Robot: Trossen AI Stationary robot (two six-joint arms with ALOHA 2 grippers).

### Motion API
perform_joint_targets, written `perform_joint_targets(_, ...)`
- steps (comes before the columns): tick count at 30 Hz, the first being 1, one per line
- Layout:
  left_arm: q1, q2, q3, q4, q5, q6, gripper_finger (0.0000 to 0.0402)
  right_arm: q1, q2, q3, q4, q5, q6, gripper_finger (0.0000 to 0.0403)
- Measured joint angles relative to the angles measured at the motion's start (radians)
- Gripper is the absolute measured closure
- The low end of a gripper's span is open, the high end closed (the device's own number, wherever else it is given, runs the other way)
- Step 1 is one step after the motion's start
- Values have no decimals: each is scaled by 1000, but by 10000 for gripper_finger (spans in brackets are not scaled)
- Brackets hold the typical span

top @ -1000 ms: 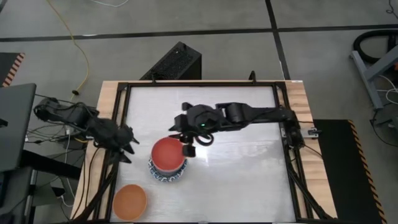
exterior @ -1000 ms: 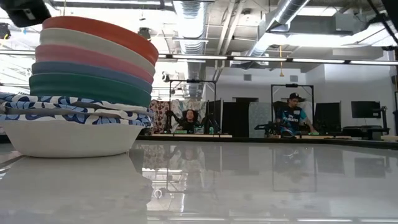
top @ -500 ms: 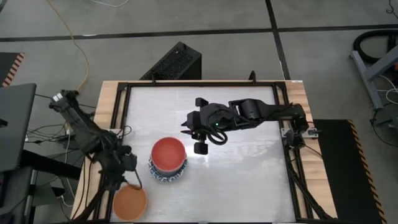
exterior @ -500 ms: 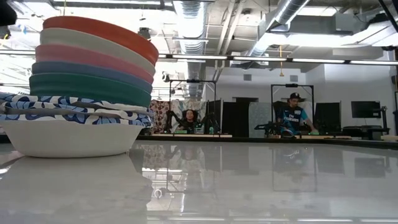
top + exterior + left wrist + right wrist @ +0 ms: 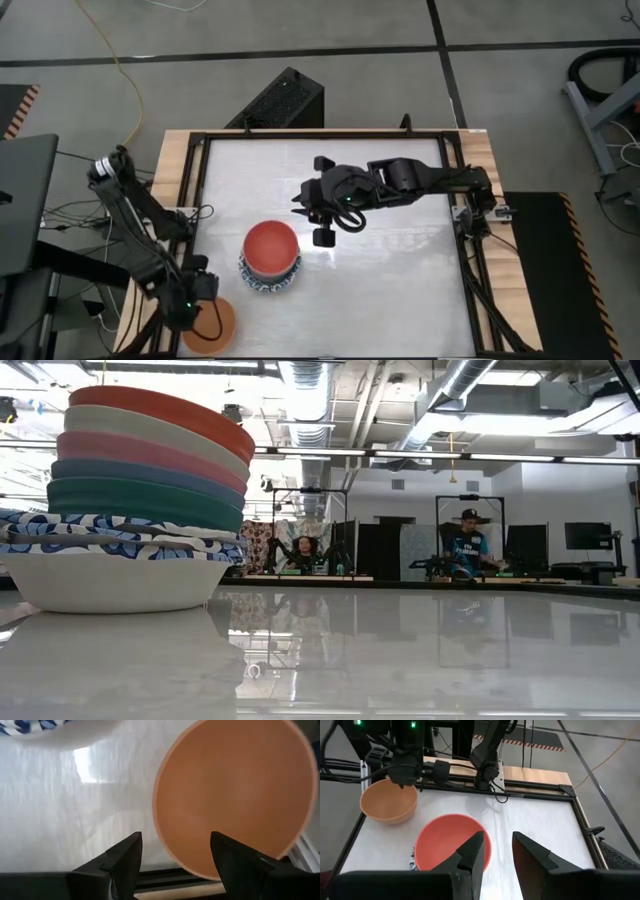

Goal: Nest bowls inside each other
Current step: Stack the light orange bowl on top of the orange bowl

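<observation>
Now down over the orange bowl (image 5: 235,795), left gripper (image 5: 175,852) open astride its rim, gripping nothing; right gripper (image 5: 497,851) parted, empty, withdrawn above the red-topped stack (image 5: 270,255)

A glossy white tabletop (image 5: 390,270) sits in a black metal frame (image 5: 325,135), with pale wooden boards (image 5: 482,160) along its left and right edges. Beyond the far edge, a black ribbed box (image 5: 283,100) stands on the grey floor, and a yellow cable (image 5: 120,60) trails to the left of it. Far behind, a seated person in a blue shirt (image 5: 466,548) faces the table.
</observation>
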Motion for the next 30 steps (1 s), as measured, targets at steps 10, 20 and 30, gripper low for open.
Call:
perform_joint_targets(10,-3,128,0,1,9,-52,178,0,1,0,0,0,-1,283)
perform_joint_targets(20,-3,175,-53,74,59,-126,178,3,2,0,0,-8,7,283)
perform_joint_targets(30,-1,175,-126,173,114,-207,293,16,2,0,-13,-8,8,283)
